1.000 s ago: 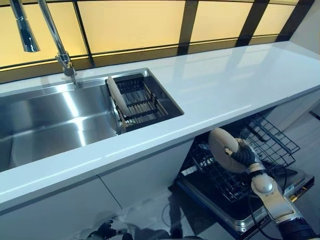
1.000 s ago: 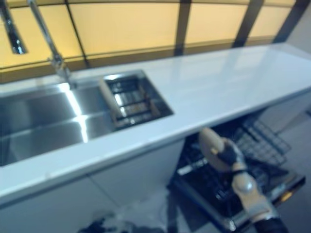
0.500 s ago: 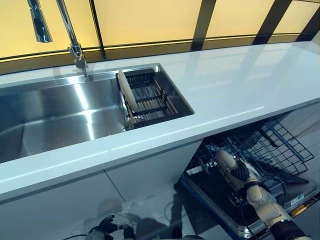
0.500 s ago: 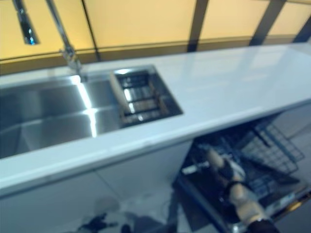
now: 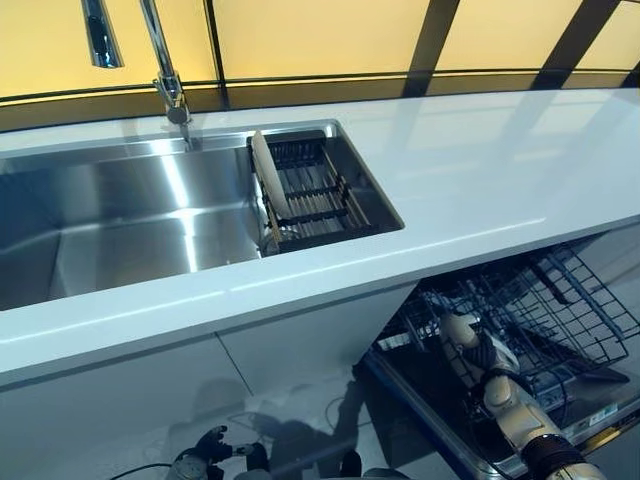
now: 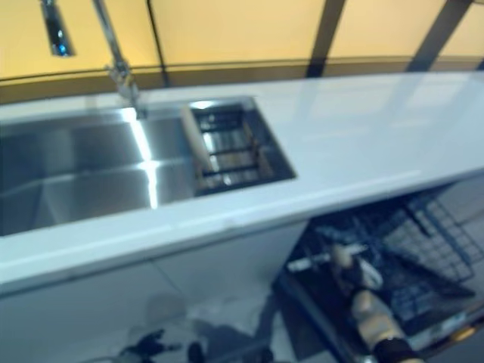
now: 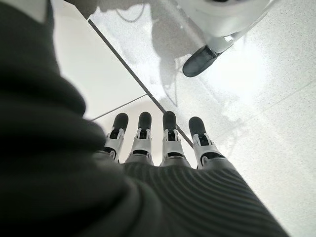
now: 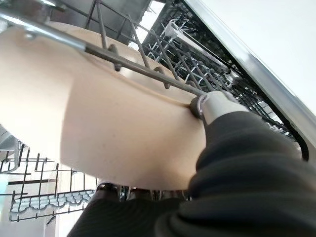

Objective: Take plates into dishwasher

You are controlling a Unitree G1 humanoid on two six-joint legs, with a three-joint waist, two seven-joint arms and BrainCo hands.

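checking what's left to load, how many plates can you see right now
2. One plate stands on edge in the drying rack inside the sink. The other plate is pinched in the right hand, down among the dishwasher rack wires. The rack may hide others.

Right hand (image 5: 484, 357): low in the dishwasher rack (image 5: 560, 310), its fingers hidden behind the beige plate (image 8: 98, 123) in the wrist view; only the thumb shows against the plate's face. Plate's rim cut off by that picture's edge; whether it sits in a slot cannot be told. Rack's far right end runs out of the eye views. Left hand (image 7: 158, 143): thumb hidden by the dark cover. Tap (image 5: 160, 60): top cut off. Second plate (image 5: 268, 187) in the sink drainer (image 5: 325, 195): lower edge hidden among the bars.
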